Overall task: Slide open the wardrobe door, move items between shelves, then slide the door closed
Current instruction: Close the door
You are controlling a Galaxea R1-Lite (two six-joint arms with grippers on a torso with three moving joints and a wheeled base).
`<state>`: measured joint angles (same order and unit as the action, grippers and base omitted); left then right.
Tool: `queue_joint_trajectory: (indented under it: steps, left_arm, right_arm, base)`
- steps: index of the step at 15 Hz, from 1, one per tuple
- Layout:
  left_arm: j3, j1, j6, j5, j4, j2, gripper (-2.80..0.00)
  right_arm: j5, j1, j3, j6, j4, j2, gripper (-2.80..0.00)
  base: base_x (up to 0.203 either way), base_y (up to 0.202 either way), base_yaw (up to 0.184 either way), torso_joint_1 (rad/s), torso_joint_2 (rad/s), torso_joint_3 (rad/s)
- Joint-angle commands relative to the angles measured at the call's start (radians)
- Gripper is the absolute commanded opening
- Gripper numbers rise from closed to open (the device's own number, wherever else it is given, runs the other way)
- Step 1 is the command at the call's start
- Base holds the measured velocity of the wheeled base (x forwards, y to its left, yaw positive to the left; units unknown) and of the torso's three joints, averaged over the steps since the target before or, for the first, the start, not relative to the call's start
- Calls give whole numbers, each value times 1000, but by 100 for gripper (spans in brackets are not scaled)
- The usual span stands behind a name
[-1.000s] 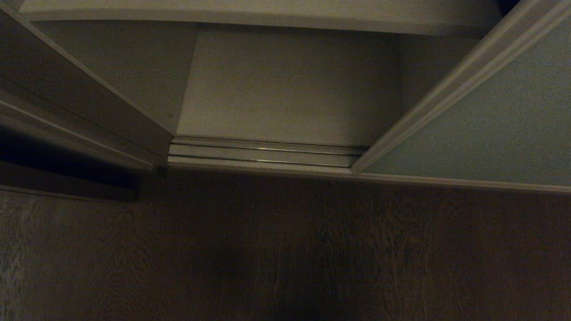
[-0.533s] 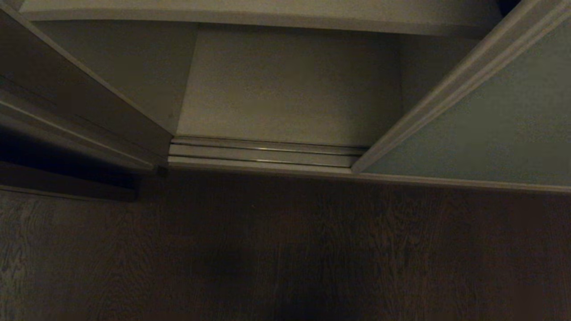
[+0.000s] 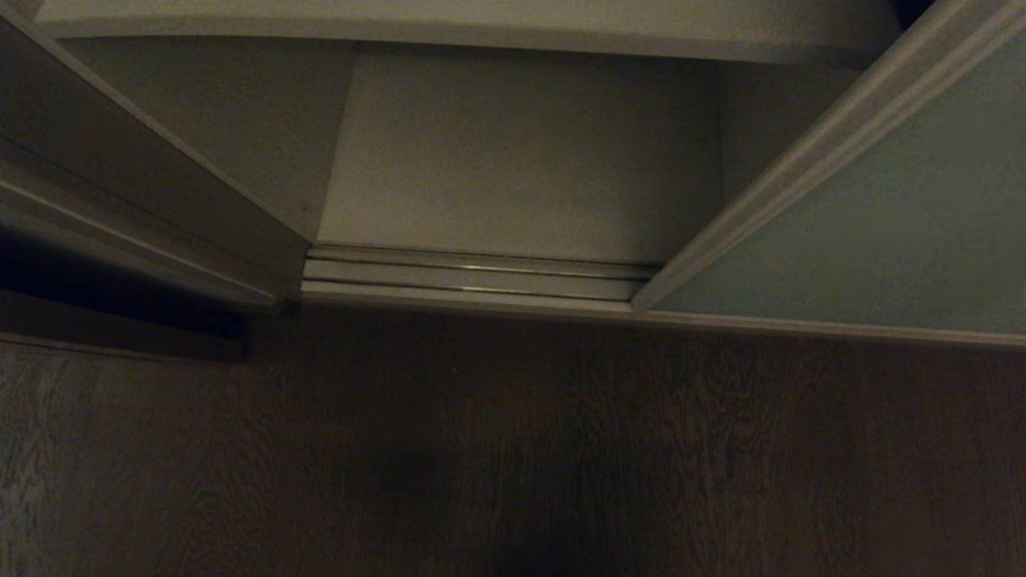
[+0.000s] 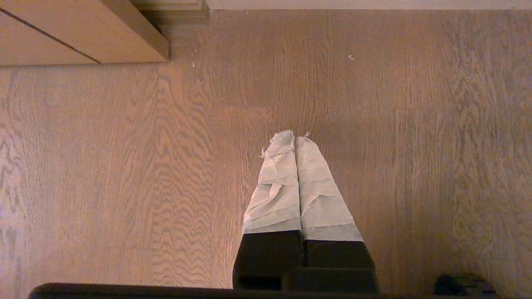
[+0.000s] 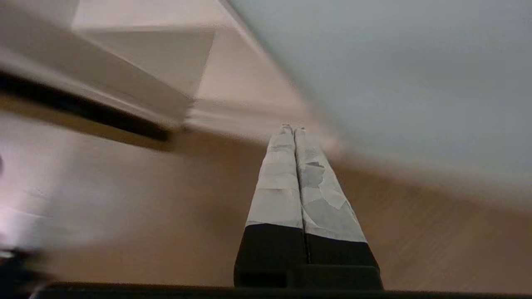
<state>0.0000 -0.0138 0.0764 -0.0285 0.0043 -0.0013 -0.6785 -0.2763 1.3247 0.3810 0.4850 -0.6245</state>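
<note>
Head view: neither arm appears.
Sliding wardrobe door: pale grey-green panel on the right of the opening, slid aside; its light frame edge runs diagonally down to the floor rail.
Floor rail: grooved silvery tracks across the front of the opening, exposed between the left side wall and the door's edge.
Bottom shelf: plain white board behind the rail, with white side walls; nothing lies on the part that shows.
Upper shelf: white board edge across the top of the view.
Wooden floor: dark grained boards in front of the wardrobe.
Items: no soft toy shows in any view.

Left wrist view:
Left gripper: pointing nearer level than down above the wooden floor, tape-wrapped fingers pressed together, holding nothing.
Wooden furniture corner: near one corner of the view, well apart from the gripper.

Right wrist view:
Right gripper: taped fingers together, empty, aimed towards the foot of the door near the rail; surroundings blurred.
Door panel here: fills the side beside the gripper; contact cannot be told.
</note>
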Motion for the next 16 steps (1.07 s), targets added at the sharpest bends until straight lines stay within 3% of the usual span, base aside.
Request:
queue_joint_trajectory:
  steps: [1, 3, 6, 8, 10, 13, 16]
  left_arm:
    - [0, 0, 0, -1, 0, 1, -280]
    - [0, 0, 0, -1, 0, 1, -280]
    - [0, 0, 0, -1, 0, 1, -280]
    - [0, 0, 0, -1, 0, 1, -280]
    - [0, 0, 0, -1, 0, 1, -280]
    - [0, 0, 0, -1, 0, 1, -280]
    - [0, 0, 0, -1, 0, 1, -280]
  right_arm:
    - [-113, 3, 22, 43, 175, -17, -280]
    - [-191, 33, 41, 50, 258, -46, -280]
    - [-298, 17, -1, 52, 272, -42, -280]
    - [-306, -22, -79, 45, 243, 24, -280]
    - [-294, -9, -215, 21, 153, 111, -280]
    - [-158, 31, -436, -127, 49, 208, -280]
    - [150, 70, -594, -410, 25, 299, -280]
  base:
    - [0, 0, 0, 0, 0, 0]
    - [0, 0, 0, 0, 0, 0]
    - [0, 0, 0, 0, 0, 0]
    - [0, 0, 0, 0, 0, 0]
    - [0, 0, 0, 0, 0, 0]
    - [0, 0, 0, 0, 0, 0]
    - [0, 0, 0, 0, 0, 0]
